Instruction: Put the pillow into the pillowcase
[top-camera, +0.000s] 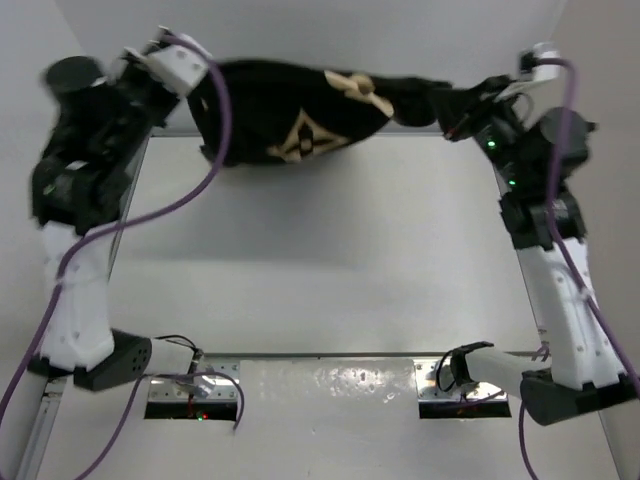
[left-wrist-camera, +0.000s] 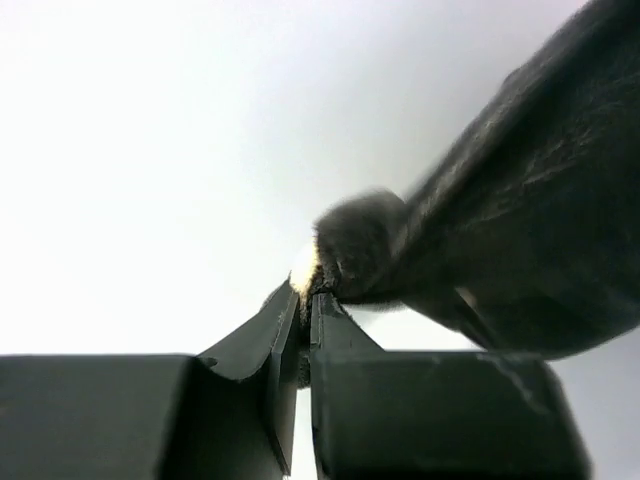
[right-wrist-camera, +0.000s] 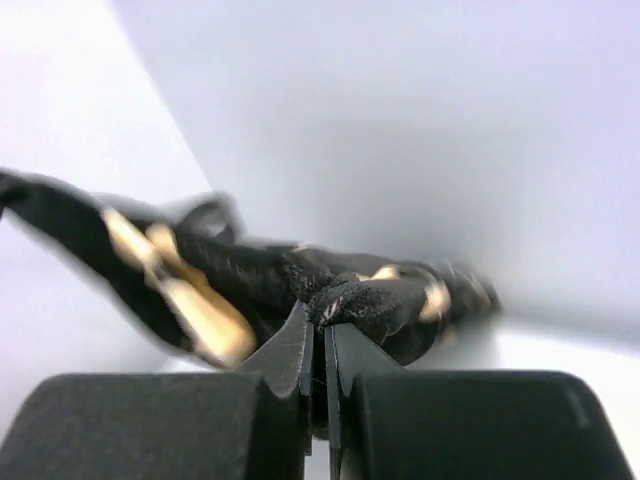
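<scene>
1. Overall: white table (top-camera: 320, 260) fills mid-frame in top view. Nothing rests on its visible part.
2. Black soft fabric pillowcase w/ tan flower and star print (top-camera: 300, 120) hangs clear of the table along the upper edge of the frame, strung between both arms and sagging at left-centre.
3. White pillow: not visible on its own. The case bulges, so prob. inside, can't confirm.
4. Left gripper (top-camera: 200, 88), upper left: jaws pinched tight on a bunched corner of the case (wrist view (left-wrist-camera: 308, 295)). Right gripper (top-camera: 447, 112), upper right: likewise clamped on a twisted fold (right-wrist-camera: 322, 318).
5. Small pale speck (left-wrist-camera: 303, 268) at the left tips, maybe yellow trim, unclear.
6. Risks: both holds are thin corner pinches, so the load's wt. or arms pulling apart could slip the fabric free. If the opening faces down, contents could drop out.
</scene>
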